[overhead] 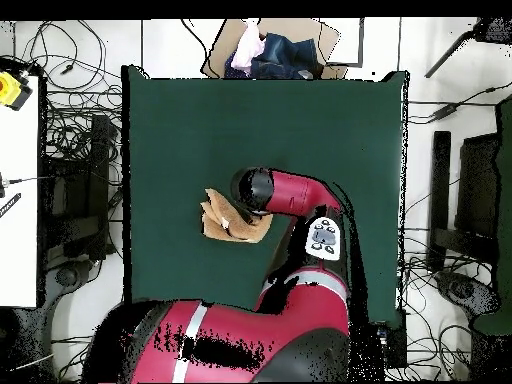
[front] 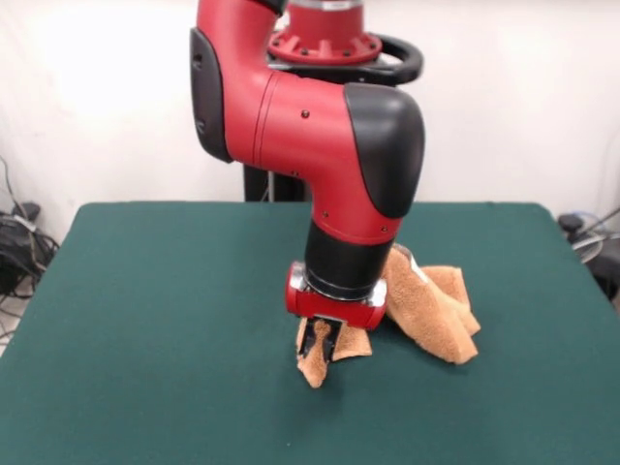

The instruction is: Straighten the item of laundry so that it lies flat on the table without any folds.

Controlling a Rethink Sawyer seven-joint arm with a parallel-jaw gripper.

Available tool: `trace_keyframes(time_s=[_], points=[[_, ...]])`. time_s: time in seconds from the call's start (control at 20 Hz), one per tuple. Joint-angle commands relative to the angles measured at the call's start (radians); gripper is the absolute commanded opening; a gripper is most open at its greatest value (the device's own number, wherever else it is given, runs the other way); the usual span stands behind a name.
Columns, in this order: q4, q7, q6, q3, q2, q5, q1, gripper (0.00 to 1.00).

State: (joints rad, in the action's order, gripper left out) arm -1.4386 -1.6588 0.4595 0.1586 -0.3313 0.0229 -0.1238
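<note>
The table [front: 145, 310] carries the towel [front: 436, 315] near its middle, bunched and folded over itself, far from flat. The pincer [front: 321, 347] is clenched on one corner, lifting it; nearly all the spreading is left, I judge.

The large rectangular dark green felt-like worktop [front: 145, 310] carries one thing: a crumpled orange-tan terry towel [front: 436, 315], lying in folds near the worktop's middle, well apart from every edge.
</note>
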Motion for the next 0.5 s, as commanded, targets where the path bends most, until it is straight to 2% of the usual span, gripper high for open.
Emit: trace_keyframes(time_s=[0.05, 0.15, 0.5], points=[[-0.031, -0.105, 0.069, -0.061, -0.034, 0.009, -0.046, 0.0], [-0.014, -0.075, 0.063, -0.073, -0.028, -0.008, -0.051, 0.0], [0.029, -0.079, 0.108, -0.071, -0.013, -0.003, -0.046, 0.0]])
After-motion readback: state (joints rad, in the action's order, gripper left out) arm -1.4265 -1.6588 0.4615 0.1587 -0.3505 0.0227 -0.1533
